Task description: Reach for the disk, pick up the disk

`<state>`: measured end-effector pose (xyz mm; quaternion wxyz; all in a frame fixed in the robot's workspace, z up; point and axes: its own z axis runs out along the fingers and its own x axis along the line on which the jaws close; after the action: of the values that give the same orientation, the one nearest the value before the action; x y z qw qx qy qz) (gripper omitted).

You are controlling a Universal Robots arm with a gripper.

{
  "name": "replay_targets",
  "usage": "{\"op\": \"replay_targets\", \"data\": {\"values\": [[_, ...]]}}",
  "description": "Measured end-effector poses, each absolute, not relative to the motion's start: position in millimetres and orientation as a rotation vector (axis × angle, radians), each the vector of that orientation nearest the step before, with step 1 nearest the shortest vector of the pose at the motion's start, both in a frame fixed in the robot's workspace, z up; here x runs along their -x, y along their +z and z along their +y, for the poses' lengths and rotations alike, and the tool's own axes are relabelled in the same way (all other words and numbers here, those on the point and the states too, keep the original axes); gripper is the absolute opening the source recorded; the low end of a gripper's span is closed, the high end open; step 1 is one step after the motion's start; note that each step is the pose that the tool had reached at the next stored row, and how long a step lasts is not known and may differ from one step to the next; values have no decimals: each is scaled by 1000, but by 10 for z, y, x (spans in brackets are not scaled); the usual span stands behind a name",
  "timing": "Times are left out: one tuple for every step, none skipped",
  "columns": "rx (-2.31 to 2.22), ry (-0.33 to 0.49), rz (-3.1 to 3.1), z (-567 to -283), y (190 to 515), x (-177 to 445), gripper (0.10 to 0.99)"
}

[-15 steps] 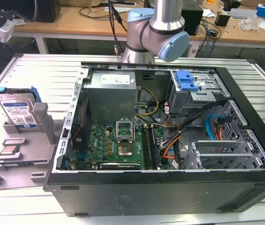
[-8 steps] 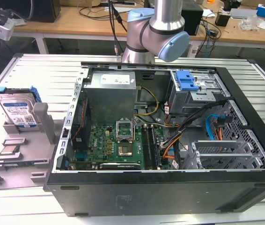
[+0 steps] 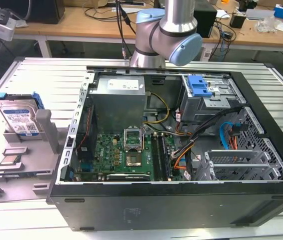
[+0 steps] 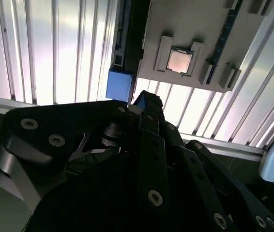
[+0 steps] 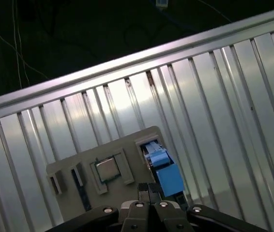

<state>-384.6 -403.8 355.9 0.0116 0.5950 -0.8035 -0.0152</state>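
Hovering above the grey holder (image 3: 46,132), my gripper (image 5: 149,189) has its fingers together; the disk (image 3: 17,119) stands upright in its slot. Descending like this risks striking the disk's top edge.

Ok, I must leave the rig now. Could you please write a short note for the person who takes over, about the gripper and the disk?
Gripper: jaws shut, holding nothing. It hangs over the grey holder, with its tips next to the disk in both wrist views. No contact is visible.
Disk: stands on edge in the grey holder, at the exterior view's left, outside the computer case.
Done: the reach is partly made.
Left: closing in, the grasp and the lift; the disk is not yet picked up.
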Motion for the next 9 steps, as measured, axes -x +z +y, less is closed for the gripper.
{"op": "replay_targets", "data": {"values": [[-1874,-47,-2492,-4038,3559,3846,106],[-1887,-47,-2482,-4038,3559,3846,106],[-1896,-47,-2475,-4038,3559,3846,106],[-1906,-47,-2467,-4038,3559,3846,106],[-1915,-47,-2460,-4038,3559,3846,106],[-1931,-46,-2447,-4038,3559,3846,106],[-1942,-46,-2438,-4038,3559,3846,106],[-1953,-46,-2430,-4038,3559,3846,106],[-1971,-46,-2414,-4038,3559,3846,106]]}}
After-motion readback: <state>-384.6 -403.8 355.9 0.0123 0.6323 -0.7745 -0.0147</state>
